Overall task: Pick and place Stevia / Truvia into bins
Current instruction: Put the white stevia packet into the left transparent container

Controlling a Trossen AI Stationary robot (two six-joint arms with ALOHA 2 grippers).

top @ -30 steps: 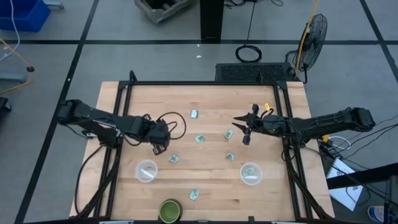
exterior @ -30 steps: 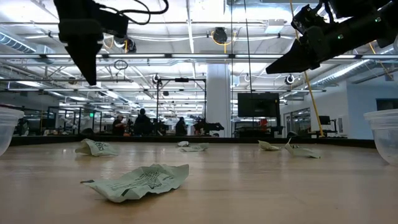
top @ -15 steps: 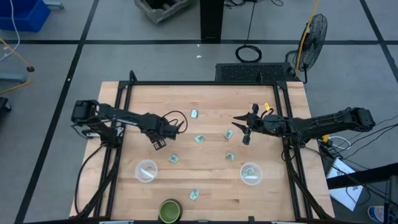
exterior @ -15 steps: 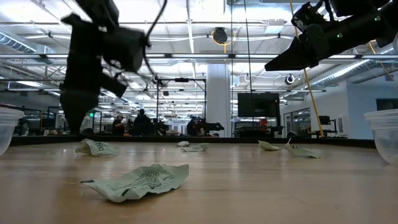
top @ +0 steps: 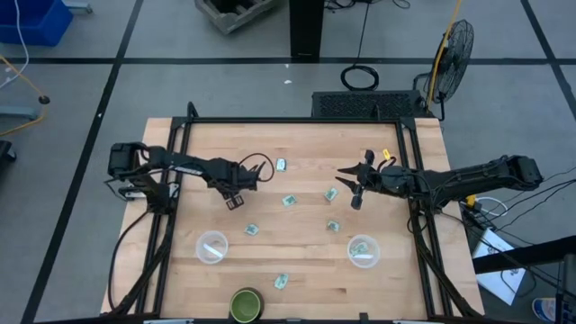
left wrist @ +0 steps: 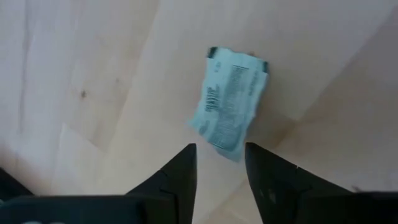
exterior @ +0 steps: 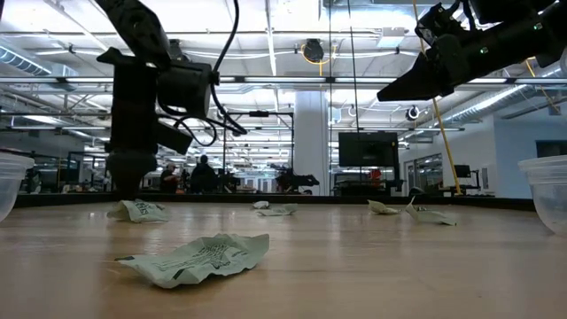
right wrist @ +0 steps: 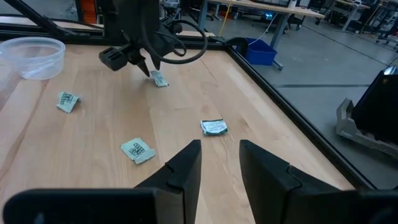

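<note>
Several pale green and white Stevia packets lie flat on the wooden table (top: 297, 261). My left gripper (top: 233, 202) points down, open, low over one packet (left wrist: 231, 102). Its fingertips stand on either side of that packet's nearer end, and I see no touch. The same packet (exterior: 139, 211) shows just under the gripper (exterior: 124, 184) in the low view. My right gripper (top: 347, 187) hovers open above the table's right half, beside a packet (top: 330, 193). Two clear cups stand near the near edge, the left cup (top: 212, 247) and the right cup (top: 363, 250).
Other packets lie at the far middle (top: 282, 165), the centre (top: 290, 201), right of centre (top: 333, 226), near the left cup (top: 251, 230) and by the near edge (top: 282, 282). A dark green round container (top: 245, 304) stands at the near edge. A black frame (top: 288, 120) borders the table.
My left gripper has moved a little toward the far edge and come down from high above the table to just over a packet, its fingers now pointing straight down. The packets and my right arm have stayed where they were.
</note>
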